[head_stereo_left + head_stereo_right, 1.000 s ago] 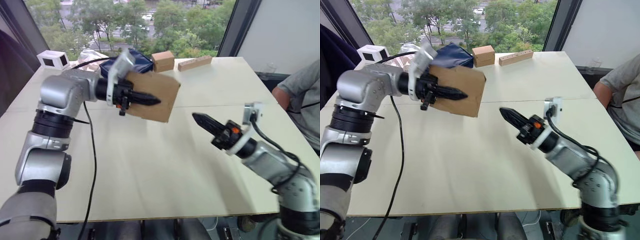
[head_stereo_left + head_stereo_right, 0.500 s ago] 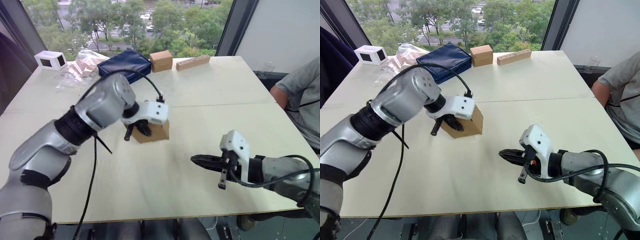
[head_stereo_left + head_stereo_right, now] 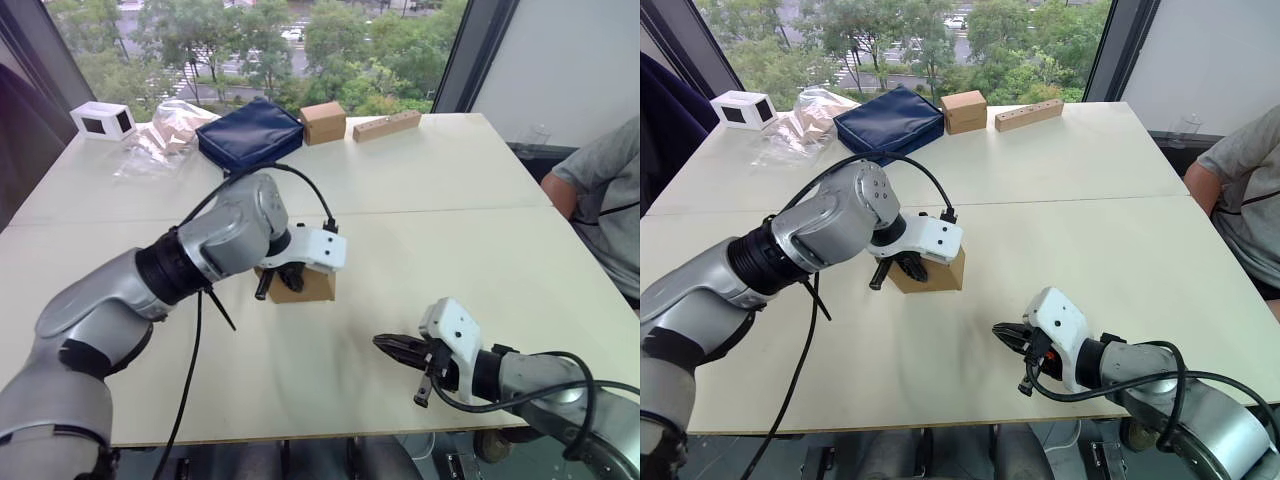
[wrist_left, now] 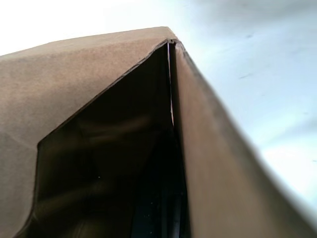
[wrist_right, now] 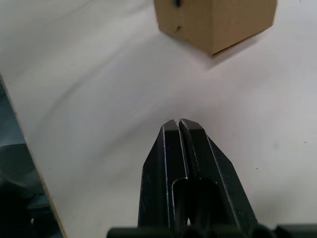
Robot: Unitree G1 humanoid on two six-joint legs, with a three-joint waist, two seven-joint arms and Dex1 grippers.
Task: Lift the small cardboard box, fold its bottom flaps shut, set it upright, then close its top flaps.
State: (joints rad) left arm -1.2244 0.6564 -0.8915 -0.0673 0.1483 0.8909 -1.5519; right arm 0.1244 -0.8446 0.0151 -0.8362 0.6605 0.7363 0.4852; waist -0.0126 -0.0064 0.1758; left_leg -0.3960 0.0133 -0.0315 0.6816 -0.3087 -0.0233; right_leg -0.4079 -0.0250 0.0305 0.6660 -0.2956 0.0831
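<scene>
While the wide pale wooden bench [image 3: 450, 180] carries everything, a person in a grey shirt [image 3: 605, 190] sits at its right edge. Toward the far side lie a flat navy blue fabric pouch [image 3: 250, 132], a crinkled clear plastic bag [image 3: 160, 140], a small white box with dark windows [image 3: 103, 118], a squat brown taped box [image 3: 324, 121] and a long narrow tan block [image 3: 386, 124]. Near the middle of the bench rests the small plain brown cardboard box [image 3: 305, 285], sitting on the surface. Its upper part is covered by the left pincer [image 3: 277, 281], whose black fingers reach down at the box; whether they clamp the cardboard cannot be told. From the left wrist camera, the box's dark open inside [image 4: 114, 163] shows between brown cardboard walls. Well apart, toward the near right, the right pincer [image 3: 388, 346] hovers low over the bench, its two black fingers [image 5: 171, 148] pressed together and empty, tips aimed toward the box.
</scene>
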